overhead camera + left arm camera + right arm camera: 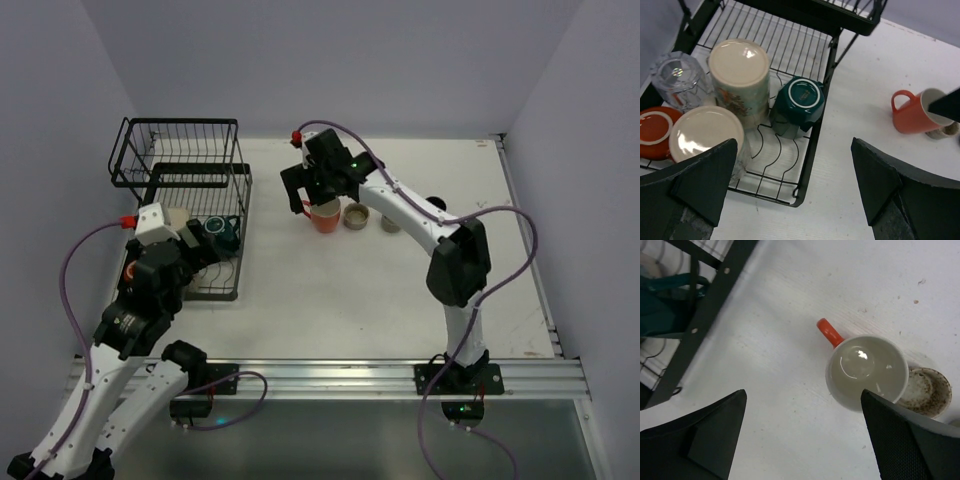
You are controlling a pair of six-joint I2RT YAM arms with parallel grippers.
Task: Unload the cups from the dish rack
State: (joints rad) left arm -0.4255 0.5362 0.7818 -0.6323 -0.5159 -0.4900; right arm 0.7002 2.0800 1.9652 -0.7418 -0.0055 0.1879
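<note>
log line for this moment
right gripper open above orange mug | left gripper open over dish rack | teal cup in rack

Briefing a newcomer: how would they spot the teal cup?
Find the black wire dish rack on the table's left. On its lower tray's right edge the teal cup sits bottom-up. It alone is dark, beside two cream cups, an orange-red cup and a clear tumbler.

Orange-handled mug (867, 370) upright on the white surface (920, 290).
A speckled cup (931, 392) sits just beside it; the right claw (802, 400) gapes wide, empty; dish rack (710, 300) with a teal cup (660, 312) at upper left.
</note>
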